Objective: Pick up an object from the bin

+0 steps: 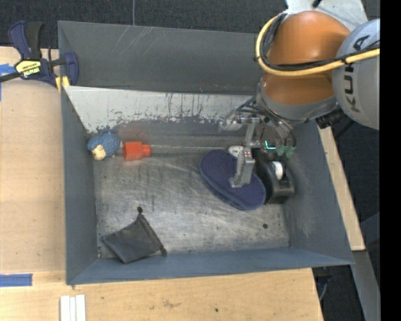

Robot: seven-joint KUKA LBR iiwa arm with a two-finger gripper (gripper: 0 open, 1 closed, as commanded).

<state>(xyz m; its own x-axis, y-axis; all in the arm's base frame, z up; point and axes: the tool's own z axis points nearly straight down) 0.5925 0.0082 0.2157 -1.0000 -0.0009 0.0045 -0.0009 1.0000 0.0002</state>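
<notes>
Claw (pixel 248 178) sits low over the blue oval pad (pixel 220 171) at the right-centre of the bin (pixel 187 59); spread or pinching, I cannot tell. Likely the grasp step: next comes a firm close, then a straight lift. Orange block (pixel 137 150) and dark cloth (pixel 132 241) lie well apart.

Bin (pixel 77 199): soft toy (pixel 103 146) lies at upper left of the floor by the back wall, with the block (pixel 137 150) just beside it on the right. Folded cloth (pixel 132 241) lies lower left, near the front wall. Oval pad (pixel 224 176) lies right of centre, with the pincer (pixel 252 179) over its right part.
</notes>
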